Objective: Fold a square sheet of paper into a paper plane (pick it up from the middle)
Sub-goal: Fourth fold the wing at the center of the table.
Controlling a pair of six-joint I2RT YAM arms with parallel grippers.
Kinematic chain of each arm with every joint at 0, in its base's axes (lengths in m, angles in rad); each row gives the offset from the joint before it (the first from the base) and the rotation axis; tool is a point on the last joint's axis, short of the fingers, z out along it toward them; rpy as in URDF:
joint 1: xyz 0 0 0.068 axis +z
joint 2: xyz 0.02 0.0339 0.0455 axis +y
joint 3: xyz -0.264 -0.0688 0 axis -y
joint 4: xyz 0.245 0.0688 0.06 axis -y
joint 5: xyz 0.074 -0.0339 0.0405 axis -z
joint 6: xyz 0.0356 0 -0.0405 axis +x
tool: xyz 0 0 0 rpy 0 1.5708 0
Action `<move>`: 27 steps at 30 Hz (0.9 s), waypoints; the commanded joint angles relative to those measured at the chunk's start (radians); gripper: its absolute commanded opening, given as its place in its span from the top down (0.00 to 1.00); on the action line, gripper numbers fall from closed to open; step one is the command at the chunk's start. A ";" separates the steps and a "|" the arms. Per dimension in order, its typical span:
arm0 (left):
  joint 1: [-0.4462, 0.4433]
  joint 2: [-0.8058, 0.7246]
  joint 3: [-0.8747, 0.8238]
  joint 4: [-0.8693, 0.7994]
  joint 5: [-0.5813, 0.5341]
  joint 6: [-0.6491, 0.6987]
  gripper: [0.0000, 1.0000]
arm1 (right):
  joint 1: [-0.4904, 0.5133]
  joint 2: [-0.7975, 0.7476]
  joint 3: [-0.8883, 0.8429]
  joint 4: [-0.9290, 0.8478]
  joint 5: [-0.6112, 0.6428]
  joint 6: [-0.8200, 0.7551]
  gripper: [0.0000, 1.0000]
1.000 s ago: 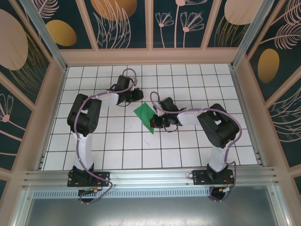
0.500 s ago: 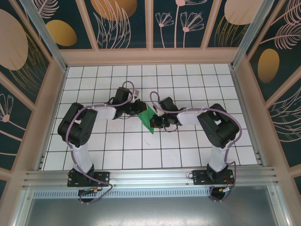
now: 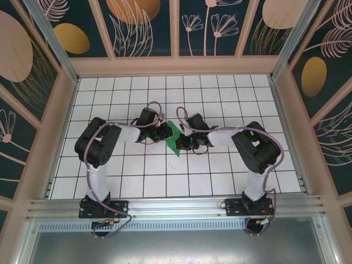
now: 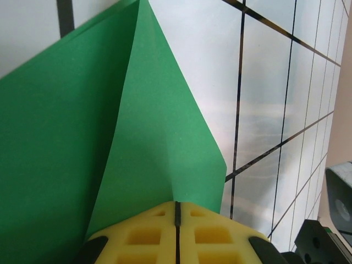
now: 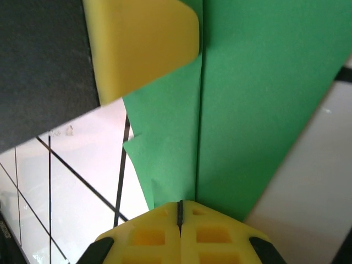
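Near the middle of the tiled table (image 3: pixel 220 181), as seen from above, the sheet of paper (image 3: pixel 174 137) shows as a small green folded wedge caught between the two arms. The left gripper (image 3: pixel 165 134) touches it at its 9 o'clock and the right gripper (image 3: pixel 183 142) at its 3 o'clock, but the jaws are too small here to read.

The wrist cameras settle that. In the left wrist view, the yellow fingertips (image 4: pixel 143 236) are pressed together with only a thin dark seam between them, nipping the paper's lower corner. From there the sheet rises toward 12 o'clock in two layers: a flat one on the left and a flap bowing away to the right, whose free edge curves down toward 4 o'clock.

In the right wrist view, that gripper's own fingertips (image 5: pixel 137 236) are likewise closed on the paper — right at the foot of a straight crease running up to 12 o'clock. One yellow pad of the left gripper lies against the sheet at 11 o'clock, and a small jagged notch marks the paper's left edge.

From above, bare white tiles run from the paper toward 12 o'clock as far as the wooden far wall (image 3: pixel 176 66), and toward 6 o'clock as far as the aluminium rail (image 3: pixel 176 204). At 9 and 3 o'clock the arms' elbows sit between the paper and the side walls.
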 commanded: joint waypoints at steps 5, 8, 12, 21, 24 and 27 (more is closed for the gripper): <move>0.003 0.035 0.010 -0.117 -0.117 0.121 0.91 | 0.015 -0.078 -0.055 0.007 -0.088 0.057 0.98; 0.003 0.038 0.013 -0.118 -0.107 0.128 0.91 | 0.025 -0.047 -0.049 0.010 -0.099 0.061 0.98; 0.003 0.036 0.012 -0.122 -0.107 0.131 0.91 | 0.038 -0.006 -0.038 0.013 -0.092 0.061 0.98; 0.003 0.031 0.013 -0.122 -0.106 0.132 0.91 | 0.057 0.047 -0.020 -0.109 0.001 0.034 0.99; 0.003 0.026 0.014 -0.127 -0.107 0.138 0.92 | 0.060 -0.008 0.002 -0.114 -0.004 0.035 0.99; 0.003 0.023 0.014 -0.130 -0.107 0.141 0.91 | 0.057 -0.051 0.036 -0.109 -0.010 0.036 0.99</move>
